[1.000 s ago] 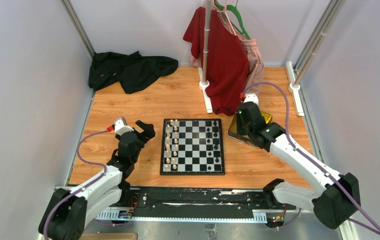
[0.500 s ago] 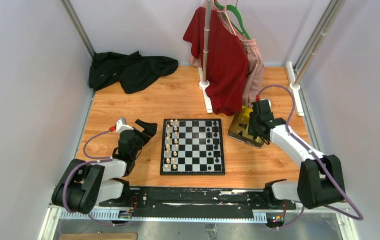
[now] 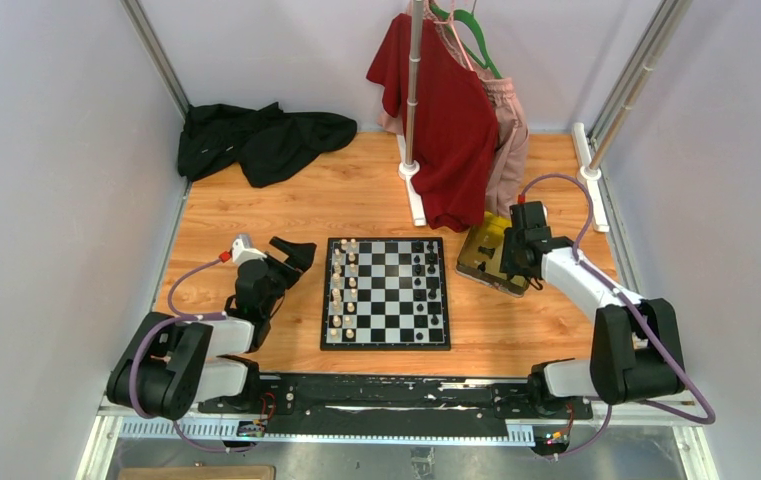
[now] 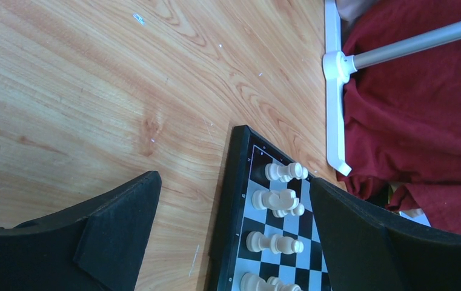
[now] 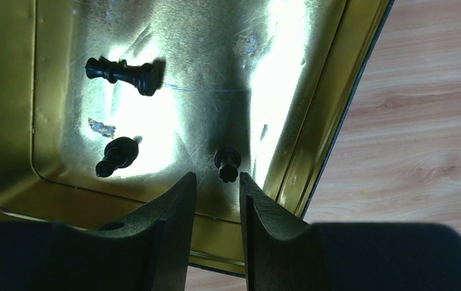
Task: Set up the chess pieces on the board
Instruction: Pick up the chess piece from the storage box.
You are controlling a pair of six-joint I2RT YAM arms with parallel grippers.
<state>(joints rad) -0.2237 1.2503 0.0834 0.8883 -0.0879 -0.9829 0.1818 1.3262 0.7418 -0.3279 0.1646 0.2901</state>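
The board (image 3: pixel 388 300) lies at the table's middle. Cream-white chess pieces (image 3: pixel 344 290) fill its left columns and black ones (image 3: pixel 432 282) stand along its right side. My left gripper (image 3: pixel 292 254) hovers wide open just off the board's far left corner (image 4: pixel 231 200), with white pieces (image 4: pixel 275 199) showing between its fingers and nothing held. My right gripper (image 5: pixel 217 179) hangs over the gold tray (image 5: pixel 312 109), jaws narrowly open and empty. A black piece (image 5: pixel 228 163) sits just beyond its fingertips. Two more black pieces (image 5: pixel 125 71) (image 5: pixel 116 156) lie in the tray.
A clothes rack with a white foot (image 3: pixel 413 190) and a red shirt (image 3: pixel 451 130) stands behind the board. Black cloth (image 3: pixel 261 140) is heaped at the back left. The tray (image 3: pixel 476 262) rests right of the board.
The right arm has come down towards the tray. The right gripper shifted right across the tray. The left gripper stayed near the board's corner, still open.
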